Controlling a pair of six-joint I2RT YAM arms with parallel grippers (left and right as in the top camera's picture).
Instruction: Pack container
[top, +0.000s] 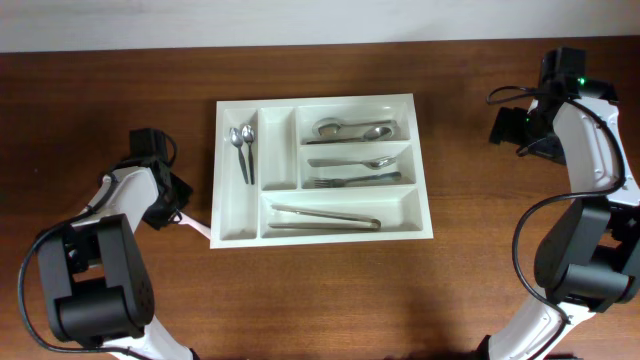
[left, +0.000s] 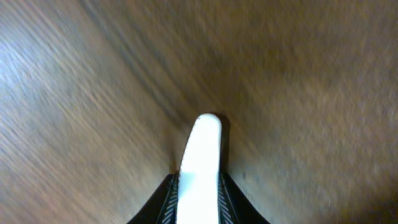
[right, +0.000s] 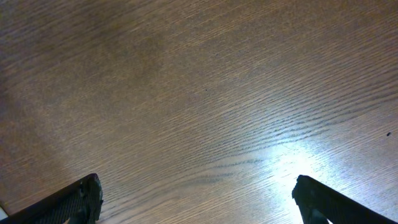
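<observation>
Holding a slender white item (left: 202, 155) clamped between its fingers, the left gripper (left: 199, 183) sits off the 8 o'clock corner of the container (top: 317, 100). The item's free end points at that corner; contact cannot be confirmed. The container lies at the centre of the worktop (top: 320, 300). The right gripper (right: 198, 193) stands with its jaws wide apart over bare wood, well away at 2 o'clock, and holds nothing.

Step in hand, as judged: transfer of one more piece to the container. The next move calls for drawing the item back to the left, away from the container. The second narrow slot at 10 o'clock appears vacant and is a likely destination.

View comparison:
- The overhead view alone shows the container and its load: two spoons (top: 242, 140) in the outer narrow slot, tongs (top: 322, 217) in the 6 o'clock compartment, further cutlery in the other two long compartments.
- The left wrist view alone shows the grip itself and the item's rounded tip, but not what kind of utensil it is.
- The right wrist view confirms an empty gripper.
</observation>
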